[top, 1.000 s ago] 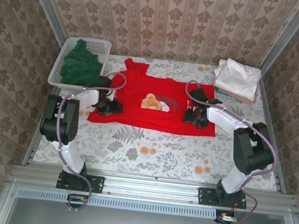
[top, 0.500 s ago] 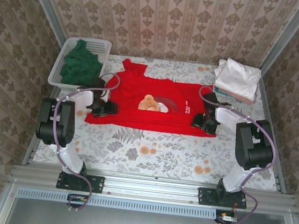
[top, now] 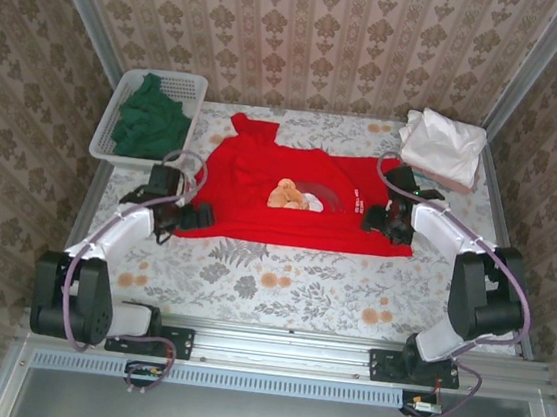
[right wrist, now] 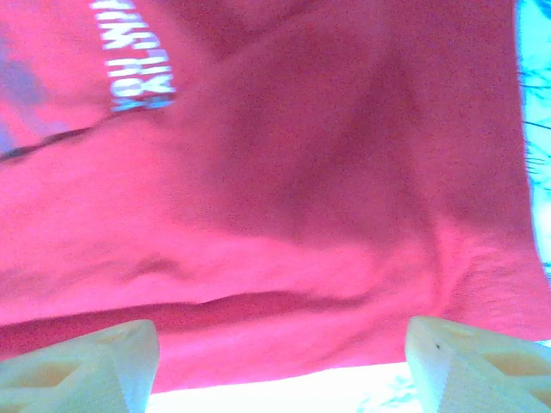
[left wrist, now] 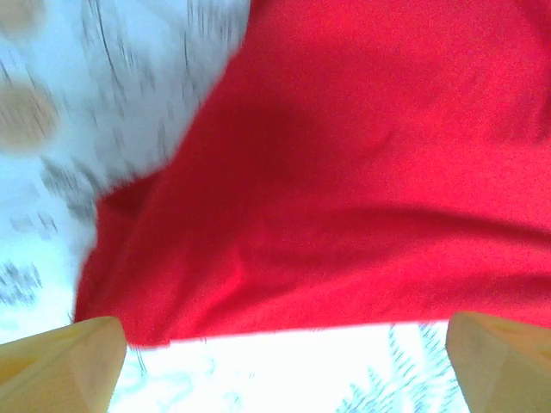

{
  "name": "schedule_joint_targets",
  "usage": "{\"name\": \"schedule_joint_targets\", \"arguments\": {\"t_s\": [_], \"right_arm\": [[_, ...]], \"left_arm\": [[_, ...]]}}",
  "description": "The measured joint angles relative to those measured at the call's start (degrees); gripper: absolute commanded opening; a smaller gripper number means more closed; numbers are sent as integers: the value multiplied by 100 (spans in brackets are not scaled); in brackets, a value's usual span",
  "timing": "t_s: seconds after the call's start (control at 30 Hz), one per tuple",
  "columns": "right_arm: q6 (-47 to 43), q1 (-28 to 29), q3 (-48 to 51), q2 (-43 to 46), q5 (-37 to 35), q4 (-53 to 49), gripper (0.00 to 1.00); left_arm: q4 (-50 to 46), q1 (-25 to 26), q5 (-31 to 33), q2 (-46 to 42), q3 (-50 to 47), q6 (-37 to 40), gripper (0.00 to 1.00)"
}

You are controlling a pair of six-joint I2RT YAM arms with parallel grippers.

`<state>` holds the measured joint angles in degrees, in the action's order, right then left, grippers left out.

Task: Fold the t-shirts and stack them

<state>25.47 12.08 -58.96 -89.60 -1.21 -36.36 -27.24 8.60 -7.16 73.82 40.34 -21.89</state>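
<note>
Left claw (top: 199,218) near basket (top: 169,76), green shirt (top: 150,118)

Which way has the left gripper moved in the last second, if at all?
Yes. The left gripper has slid toward the near edge and slightly left, farther from the white basket, and is now by the red shirt's near-left corner.

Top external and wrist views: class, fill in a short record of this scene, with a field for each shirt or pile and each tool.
spread out: bright red cloth t-shirt with white lettering, flat on the floral-covered table
in basket: dark green cloth t-shirt, bunched in the white plastic mesh basket
stacked: folded white and pastel shirts, far right corner
left tool: open, at the red shirt's left hem
right tool: open, at its right hem
</note>
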Motion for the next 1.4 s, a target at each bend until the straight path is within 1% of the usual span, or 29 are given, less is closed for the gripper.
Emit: {"name": "schedule_joint_targets", "arguments": {"t_s": [0.03, 0.07, 0.17, 0.23, 0.37, 0.4, 0.43, 0.47, 0.53, 0.6, 0.63, 0.7, 0.8, 0.87, 0.97, 1.07, 1.13, 1.17, 1.27, 1.3, 1.33, 1.37, 1.4], "right_arm": [[0, 151, -22, 37, 2, 35, 78], [0, 315, -39, 42, 13, 68, 78], [-2, 632, -46, 7, 63, 144, 78], [20, 721, -55, -68, 81, 173, 78], [48, 872, -66, -625, 81, 299, 79], [63, 887, -63, -739, 55, 293, 79], [74, 898, -59, -828, 33, 291, 79], [87, 874, -57, -881, 20, 295, 79], [101, 758, -39, -894, 17, 297, 79], [109, 625, -33, -894, 15, 304, 79], [111, 573, -22, -894, 13, 302, 79], [109, 474, -4, -892, 9, 299, 80], [107, 389, 28, -892, -7, 295, 80], [107, 323, 50, -892, -4, 297, 80], [107, 267, 107, -892, 44, 315, 80], [109, 271, 129, -892, 39, 339, 80], [109, 269, 131, -892, 15, 341, 80], [109, 267, 138, -892, 15, 341, 80], [107, 219, 151, -892, 15, 343, 80], [107, 205, 155, -892, 15, 343, 80], [105, 190, 160, -887, 13, 343, 80], [105, 170, 166, -881, 13, 343, 80], [103, 157, 173, -874, 13, 343, 80]], "left_arm": [[13, -31, 22, -9, -221, -90, 74], [24, -101, 46, -7, -404, -162, 69], [31, -273, 114, 35, -595, -256, 69], [39, -337, 114, 133, -505, -260, 76], [101, -459, 129, 713, -2, -273, 76], [109, -468, 146, 750, 61, -273, 74], [127, -494, 157, 752, 111, -264, 70], [155, -514, 164, 752, 144, -229, 64], [201, -595, 111, 831, 214, -184, 49], [223, -686, 66, 1051, 321, -136, 49], [243, -723, 48, 1198, 374, -118, 47], [251, -756, 35, 1401, 433, -63, 38], [199, -837, 20, 1438, 509, -4, 24], [188, -876, -68, 1416, 518, 31, 17], [114, -1001, -232, 1307, 533, 48, 16], [-92, -1132, -378, 1191, 713, 68, 13], [-184, -1200, -457, 1121, 857, 72, 13], [-214, -1231, -501, 1084, 914, 72, 14], [-378, -1318, -577, 1005, 1032, 98, 26], [-411, -1344, -575, 992, 1043, 114, 32], [-437, -1386, -566, 988, 1043, 133, 34], [-463, -1440, -566, 990, 1043, 111, 33], [-487, -1480, -566, 990, 1040, 107, 37]]}}
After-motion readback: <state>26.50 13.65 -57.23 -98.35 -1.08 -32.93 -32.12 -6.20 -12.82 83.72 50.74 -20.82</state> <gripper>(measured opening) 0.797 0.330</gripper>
